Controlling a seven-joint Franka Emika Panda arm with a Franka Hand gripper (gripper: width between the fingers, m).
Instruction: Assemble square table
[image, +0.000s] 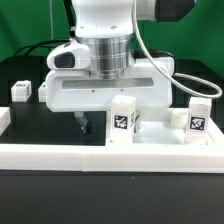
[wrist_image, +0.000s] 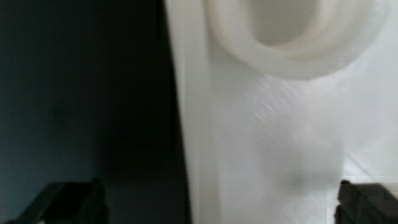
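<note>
two legs lay far on exterior view's left | gripper (image: 81, 123) was spread wide, empty, poised at tabletop (image: 150, 95) left edge | that edge ran lengthwise between fingers (wrist_image: 68, 203), slab toward one finger | corner socket (wrist_image: 285, 30) lay just ahead

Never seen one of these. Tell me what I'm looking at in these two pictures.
The white machine is a robot arm with a two-finger gripper. One picture comes from a camera off the arm; the other from a camera on its wrist, showing the dark fingertips spread open, holding nothing. Between them lies a white tabletop with a round socket. On the black table sit small white tagged legs, four showing, near a low white border wall.
</note>
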